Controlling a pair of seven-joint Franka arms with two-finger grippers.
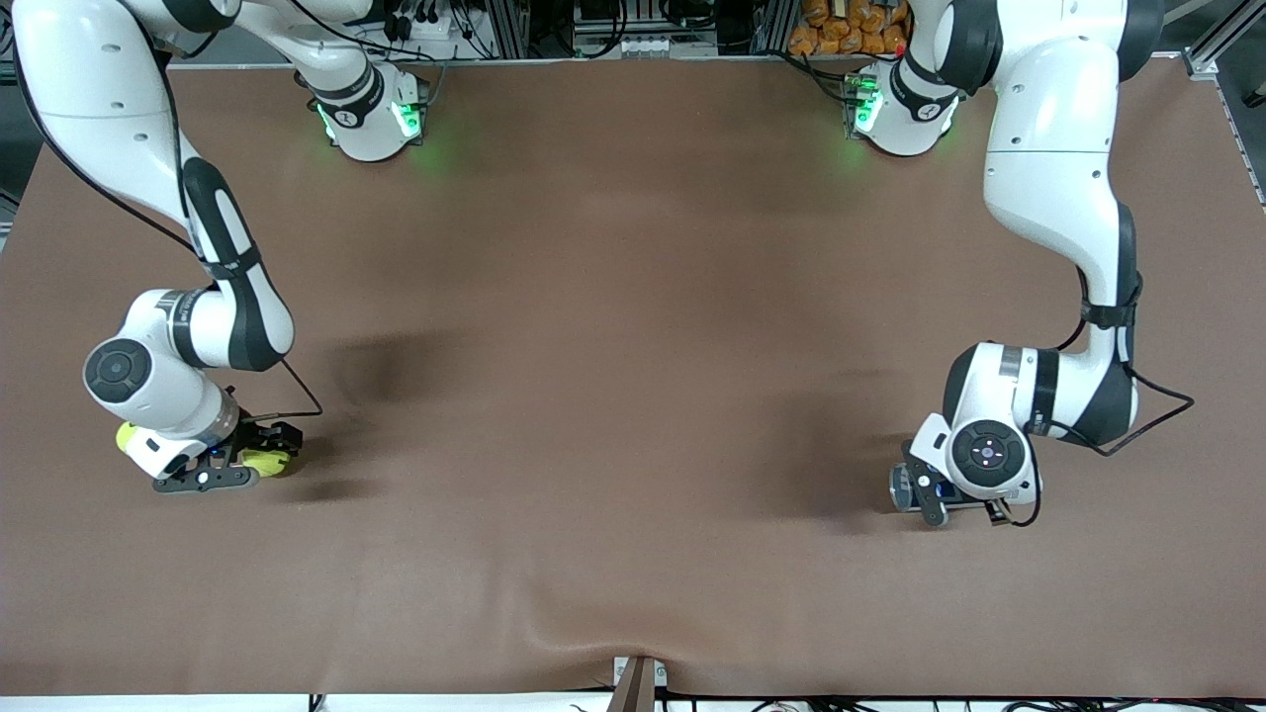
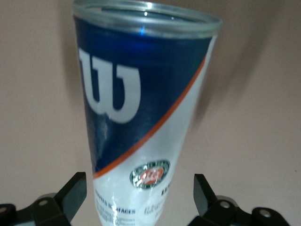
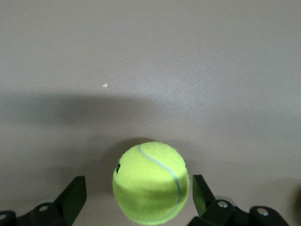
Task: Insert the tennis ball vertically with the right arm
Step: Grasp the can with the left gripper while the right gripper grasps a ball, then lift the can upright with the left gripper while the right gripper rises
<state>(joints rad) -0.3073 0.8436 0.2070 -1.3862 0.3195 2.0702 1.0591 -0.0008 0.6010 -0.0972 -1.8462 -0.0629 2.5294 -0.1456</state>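
1. The right claw (image 3: 138,200) is low over the brown surface (image 1: 633,396), its fingers apart, with the ball (image 3: 151,182) between them.
2. The left claw (image 2: 141,197) has fingers spread around a blue and white can (image 2: 141,108) without touching it.
3. Bare surface lies between the two claws.
4. The can's bottom is cut off.

Even overhead light, soft shadows, blurry closeups
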